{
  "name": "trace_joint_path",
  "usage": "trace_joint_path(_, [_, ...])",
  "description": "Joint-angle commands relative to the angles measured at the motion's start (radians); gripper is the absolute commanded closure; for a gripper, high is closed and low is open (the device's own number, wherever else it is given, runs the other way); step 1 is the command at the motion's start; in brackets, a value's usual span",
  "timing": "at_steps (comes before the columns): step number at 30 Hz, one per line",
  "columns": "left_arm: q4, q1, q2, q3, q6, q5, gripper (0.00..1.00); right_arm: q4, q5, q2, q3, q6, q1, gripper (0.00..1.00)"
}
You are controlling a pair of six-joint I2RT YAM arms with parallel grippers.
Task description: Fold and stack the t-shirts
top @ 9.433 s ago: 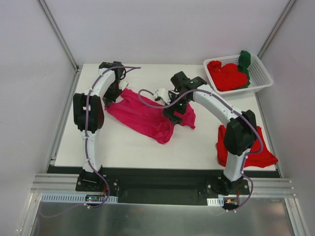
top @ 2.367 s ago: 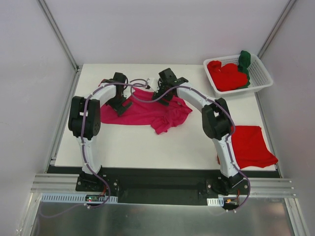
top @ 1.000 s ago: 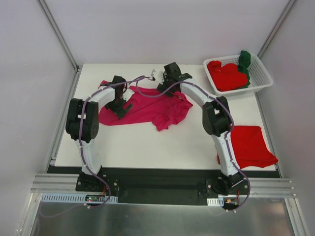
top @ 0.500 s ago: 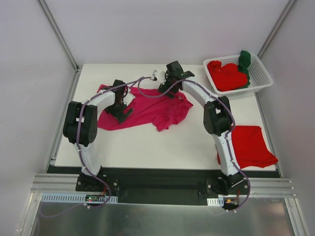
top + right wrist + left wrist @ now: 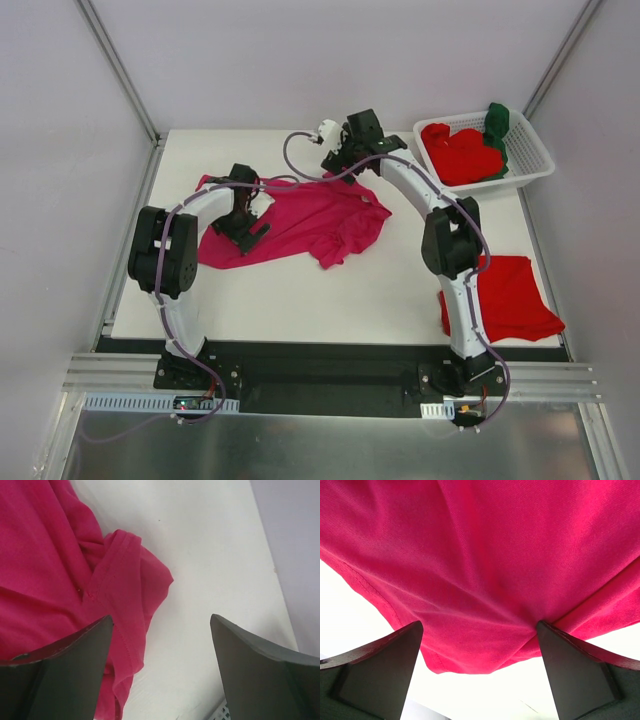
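A magenta-pink t-shirt (image 5: pixel 310 215) lies spread and wrinkled across the back middle of the table. My left gripper (image 5: pixel 243 222) hangs low over its left part, open; in the left wrist view the pink cloth (image 5: pixel 485 565) fills the frame and its hem runs between the fingers (image 5: pixel 385 665). My right gripper (image 5: pixel 345 157) is open above the shirt's back right corner, with nothing between its jaws; a bunched sleeve (image 5: pixel 120 575) lies by its left finger (image 5: pixel 65 670). A folded red t-shirt (image 5: pixel 512 295) lies at the front right.
A white slotted basket (image 5: pixel 520 178) at the back right corner holds red t-shirts (image 5: pixel 460 155) and a dark green one (image 5: pixel 497 125). Its corner (image 5: pixel 226 713) shows in the right wrist view. Side walls close in the table left and right.
The right gripper has swung back, off the pink shirt's collar edge. The left gripper moved slightly toward the front over the shirt and opened.
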Motion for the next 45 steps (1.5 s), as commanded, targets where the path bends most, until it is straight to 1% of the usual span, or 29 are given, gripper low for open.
trace_joint_path(1, [-0.054,-0.011,-0.001,-0.038,0.006,-0.012,0.01,-0.008,-0.033,0.059,0.029,0.027,0.004,0.17])
trace_joint_path(4, [-0.056,-0.011,-0.007,-0.053,0.011,-0.021,0.01,-0.023,-0.076,0.071,0.029,0.056,0.004,0.17])
trace_joint_path(5, [-0.056,-0.011,-0.007,-0.059,0.011,-0.032,0.01,-0.031,-0.119,0.071,0.029,0.076,0.004,0.17])
trace_joint_path(8, [-0.056,-0.011,-0.004,-0.062,0.017,-0.04,0.01,-0.035,-0.182,0.065,0.03,0.116,0.007,0.17])
trace_joint_path(16, [-0.06,-0.011,0.008,-0.044,0.019,-0.044,0.01,-0.009,-0.223,0.046,0.055,0.132,0.027,0.18])
trace_joint_path(21, [-0.062,-0.012,0.014,-0.033,0.012,-0.04,0.01,-0.003,-0.17,0.072,0.042,0.078,0.049,0.18])
trace_joint_path(24, [-0.063,-0.014,0.012,-0.035,0.012,-0.038,0.01,0.072,-0.101,0.059,-0.008,0.07,0.053,0.18])
trace_joint_path(30, [-0.065,-0.015,0.011,-0.049,0.006,-0.032,0.01,0.124,-0.039,0.056,0.019,0.07,0.052,0.18])
trace_joint_path(36, [-0.063,-0.023,0.023,-0.032,0.0,-0.025,0.01,0.071,0.005,0.105,0.041,0.029,0.055,0.17])
trace_joint_path(45, [-0.065,-0.026,0.026,-0.026,0.002,-0.026,0.01,0.026,0.011,0.12,-0.017,0.003,0.049,0.17])
